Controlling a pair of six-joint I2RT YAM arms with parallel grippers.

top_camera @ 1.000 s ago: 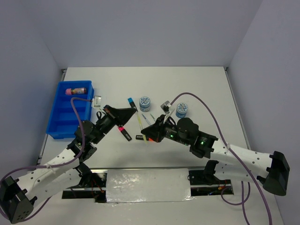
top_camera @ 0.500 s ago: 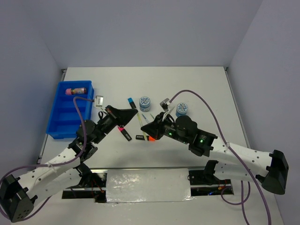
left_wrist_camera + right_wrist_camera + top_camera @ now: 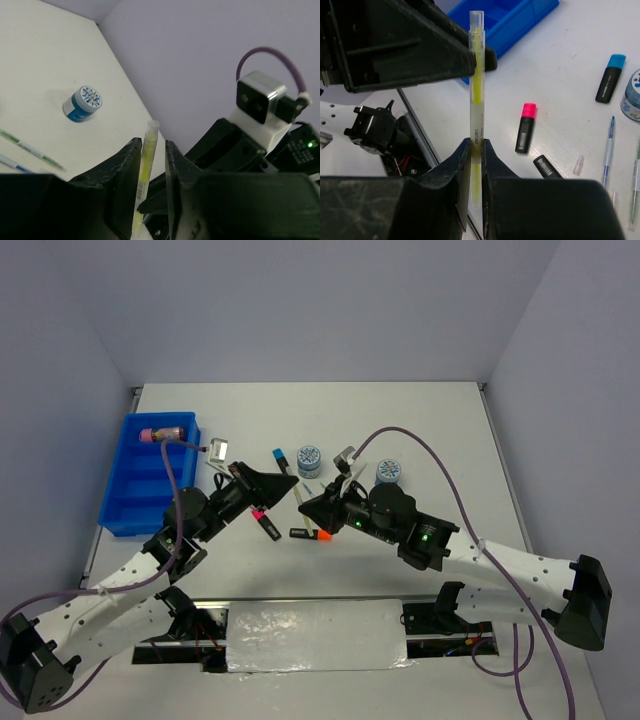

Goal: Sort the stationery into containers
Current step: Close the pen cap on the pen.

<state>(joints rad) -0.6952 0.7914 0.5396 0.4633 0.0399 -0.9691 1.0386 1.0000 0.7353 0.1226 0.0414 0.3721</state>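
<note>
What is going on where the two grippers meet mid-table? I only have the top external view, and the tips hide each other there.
Observer: The right wrist view shows the right gripper shut on the lower part of the yellow stick, holding it upright off the table.
Operator: Does the left one grip it too?
Observer: In the left wrist view, the left gripper has its jaws apart around the stick's upper part, with a gap showing on one side.
Operator: Which end points up?
Observer: The clear plastic tip is on top, plain in both wrist views.
</note>
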